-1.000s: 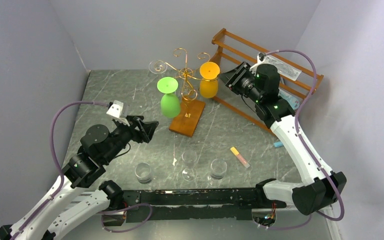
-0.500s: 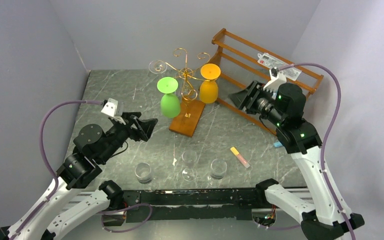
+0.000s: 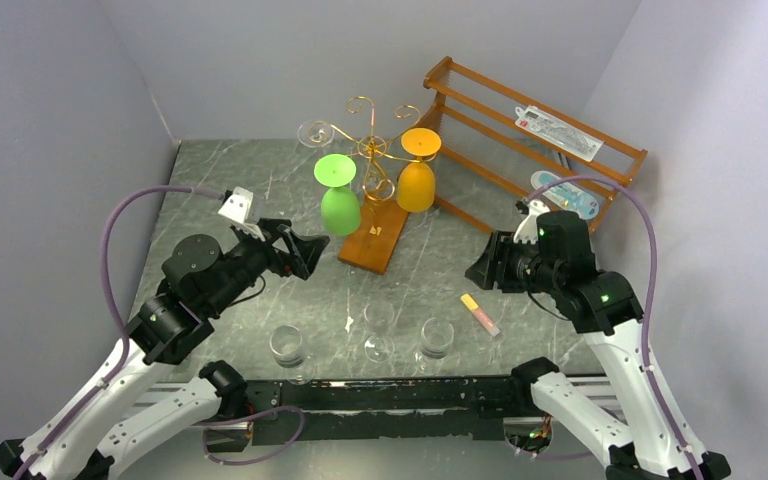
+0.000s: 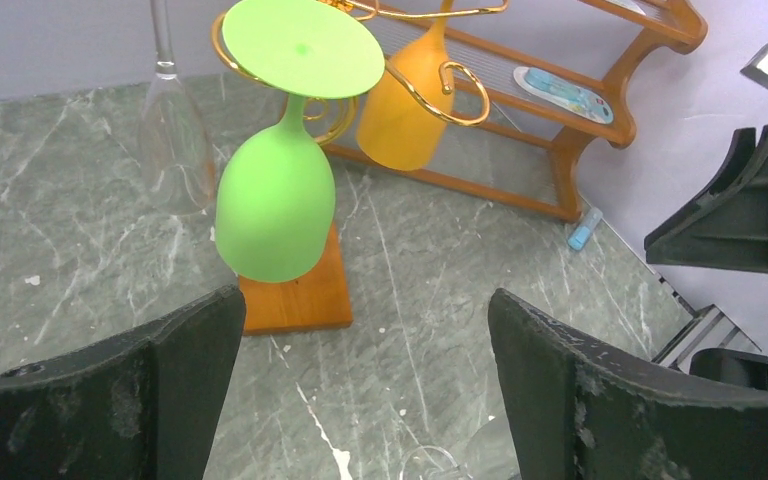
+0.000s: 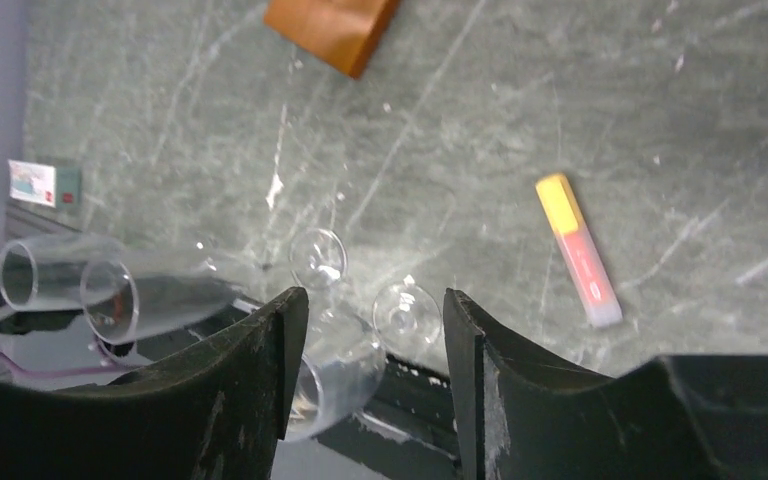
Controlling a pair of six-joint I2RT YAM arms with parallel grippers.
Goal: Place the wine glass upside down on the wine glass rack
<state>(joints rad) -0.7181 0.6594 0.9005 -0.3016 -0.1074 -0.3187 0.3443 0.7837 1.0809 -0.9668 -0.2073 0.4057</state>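
The wine glass rack (image 3: 364, 148), gold wire on an orange-brown wooden base (image 3: 374, 238), stands at the table's middle back. Hanging upside down on it are a green wine glass (image 3: 340, 206) (image 4: 274, 205), an orange one (image 3: 417, 176) (image 4: 397, 115) and a clear one (image 3: 314, 132) (image 4: 173, 140). Three clear wine glasses (image 3: 378, 326) (image 5: 319, 257) stand upright near the front edge. My left gripper (image 3: 302, 253) (image 4: 360, 330) is open and empty, short of the green glass. My right gripper (image 3: 481, 270) (image 5: 375, 310) is open and empty, well above the table right of the base.
A brown wooden slatted shelf (image 3: 520, 135) with packets on it lines the back right. A yellow and pink highlighter (image 3: 479, 313) (image 5: 577, 250) lies on the table below my right gripper. A small blue item (image 3: 555, 289) lies by the shelf's foot.
My right gripper has drawn back from the orange glass on the rack, coming down and toward the front. My left gripper's jaws have spread wider; that arm shifted slightly toward the rack.
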